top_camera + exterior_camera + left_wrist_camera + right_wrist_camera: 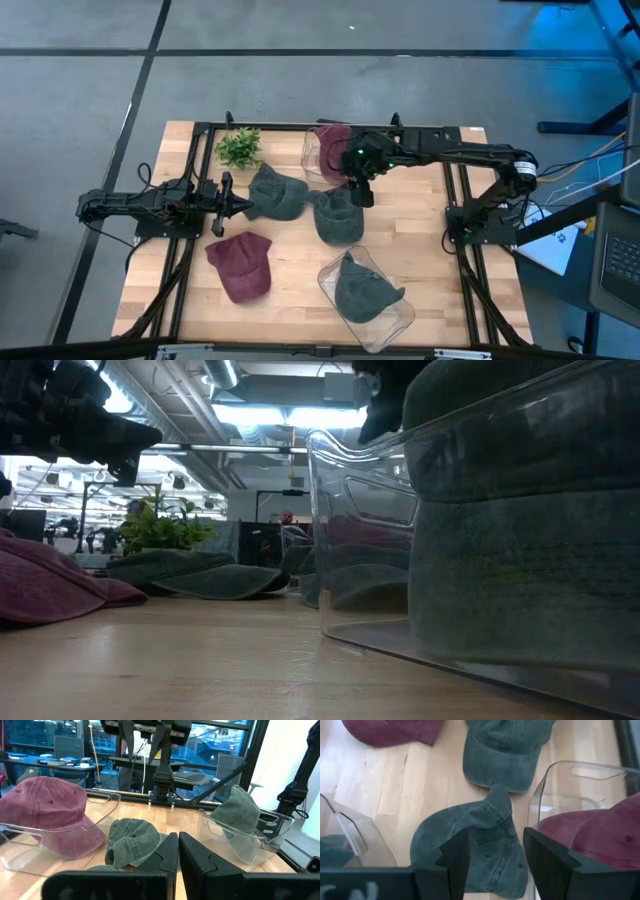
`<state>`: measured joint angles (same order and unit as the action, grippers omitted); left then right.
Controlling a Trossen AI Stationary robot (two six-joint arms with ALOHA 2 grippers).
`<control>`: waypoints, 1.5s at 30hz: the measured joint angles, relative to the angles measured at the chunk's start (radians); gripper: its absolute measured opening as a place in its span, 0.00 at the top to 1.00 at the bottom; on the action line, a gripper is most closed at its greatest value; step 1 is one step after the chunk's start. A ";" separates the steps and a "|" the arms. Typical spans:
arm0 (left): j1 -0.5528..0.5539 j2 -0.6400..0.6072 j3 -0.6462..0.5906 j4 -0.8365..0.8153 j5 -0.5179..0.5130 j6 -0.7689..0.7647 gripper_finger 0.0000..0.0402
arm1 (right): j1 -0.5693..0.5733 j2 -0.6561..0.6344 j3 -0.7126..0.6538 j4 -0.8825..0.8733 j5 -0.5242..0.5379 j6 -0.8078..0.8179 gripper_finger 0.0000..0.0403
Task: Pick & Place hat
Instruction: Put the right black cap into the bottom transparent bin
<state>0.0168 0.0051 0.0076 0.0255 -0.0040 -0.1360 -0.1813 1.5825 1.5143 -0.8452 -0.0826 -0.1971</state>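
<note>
Two green hats lie crown-up on the wood: one in the middle (338, 216) (480, 845) and one nearer the left arm (275, 192) (507, 755). A maroon hat (242, 266) lies flat toward the near edge. A clear bin at the far edge (312, 160) holds another maroon hat (331, 150) (600, 830). A near bin (395, 325) holds a green hat (364, 290). My right gripper (360, 190) (495, 855) hangs open above the middle green hat, pointing down, clear of it. My left gripper (235, 207) (178, 855) is shut, level, just left of the other green hat.
A small green plant (238, 147) stands at the far left corner of the table. Black frame rails (200, 180) run along both sides and the far edge. Bare wood (300, 290) shows between the loose maroon hat and the near bin.
</note>
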 joint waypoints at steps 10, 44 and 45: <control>0.000 0.000 0.000 0.000 0.000 0.000 0.97 | -0.022 0.079 0.000 0.007 0.000 -0.002 0.55; 0.000 0.000 0.000 0.000 0.000 0.000 0.97 | -0.010 0.366 0.000 0.004 -0.008 -0.124 0.55; 0.000 0.000 0.000 0.000 0.000 0.000 0.97 | -0.005 0.370 0.000 0.007 -0.008 -0.124 0.55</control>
<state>0.0169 0.0051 0.0074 0.0254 -0.0039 -0.1360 -0.1868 1.9529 1.5144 -0.8383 -0.0907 -0.3210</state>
